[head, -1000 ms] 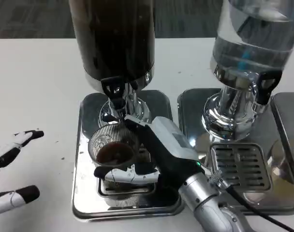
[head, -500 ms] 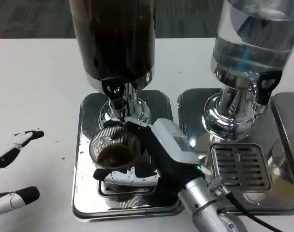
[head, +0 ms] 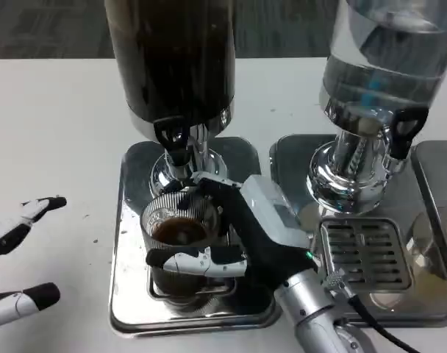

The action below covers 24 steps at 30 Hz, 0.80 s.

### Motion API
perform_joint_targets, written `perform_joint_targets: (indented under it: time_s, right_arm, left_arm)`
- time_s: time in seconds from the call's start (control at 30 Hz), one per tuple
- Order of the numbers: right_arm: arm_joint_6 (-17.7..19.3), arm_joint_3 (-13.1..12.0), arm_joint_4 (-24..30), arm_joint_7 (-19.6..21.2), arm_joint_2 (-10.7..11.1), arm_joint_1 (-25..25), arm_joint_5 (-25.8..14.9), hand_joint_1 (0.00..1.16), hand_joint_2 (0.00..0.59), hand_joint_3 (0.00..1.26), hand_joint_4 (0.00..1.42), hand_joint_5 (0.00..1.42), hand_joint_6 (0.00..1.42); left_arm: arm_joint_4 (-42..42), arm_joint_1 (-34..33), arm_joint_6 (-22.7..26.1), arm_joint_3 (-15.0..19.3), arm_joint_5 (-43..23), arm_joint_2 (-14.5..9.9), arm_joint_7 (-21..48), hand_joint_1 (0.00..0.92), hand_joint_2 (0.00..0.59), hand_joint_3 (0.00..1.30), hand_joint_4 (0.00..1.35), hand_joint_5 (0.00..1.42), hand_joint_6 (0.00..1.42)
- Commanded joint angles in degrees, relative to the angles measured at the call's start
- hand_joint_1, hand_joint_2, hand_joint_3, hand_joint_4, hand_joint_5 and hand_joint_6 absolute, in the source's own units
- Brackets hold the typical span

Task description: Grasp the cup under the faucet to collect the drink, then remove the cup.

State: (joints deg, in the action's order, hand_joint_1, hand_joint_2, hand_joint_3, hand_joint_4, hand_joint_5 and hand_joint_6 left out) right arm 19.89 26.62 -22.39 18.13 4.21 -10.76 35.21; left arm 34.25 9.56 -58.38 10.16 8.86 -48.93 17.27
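1. Cup [head: 181,237]: ribbed glass holding dark drink, on the steel drip tray [head: 131,294], below the black faucet [head: 172,138] of the dark dispenser [head: 172,55].
2. Right hand [head: 238,235]: fingers wrapped around the cup.
3. Left hand [head: 18,257]: fingers spread, holding nothing, above the white table [head: 54,132].

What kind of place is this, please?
Probably a drinks station on a white table: a dark drink dispenser, a clear one, and metal drip trays.
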Motion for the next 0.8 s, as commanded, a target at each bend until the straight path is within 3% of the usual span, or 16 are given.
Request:
perform_joint_targets:
  time_s: [0.03, 0.8]
  right_arm:
    - [0.03, -0.31, 0.19, 0.11, 0.17, 1.41, -0.44, 0.65, 0.195, 0.47, 0.56, 0.76, 0.93]
    - [0.99, -1.49, 4.05, 4.46, 1.28, 3.62, 2.49, 0.69, 0.218, 0.52, 0.59, 0.8, 0.99]
  left_arm:
    - [0.02, -0.41, -0.2, -0.56, -0.64, -0.23, 0.75, 0.0, 0.098, 0.05, 0.0, 0.0, 0.04]
    - [0.94, -2.49, -1.23, -2.19, -0.43, 0.84, 0.62, 0.0, 0.099, 0.04, 0.0, 0.0, 0.04]
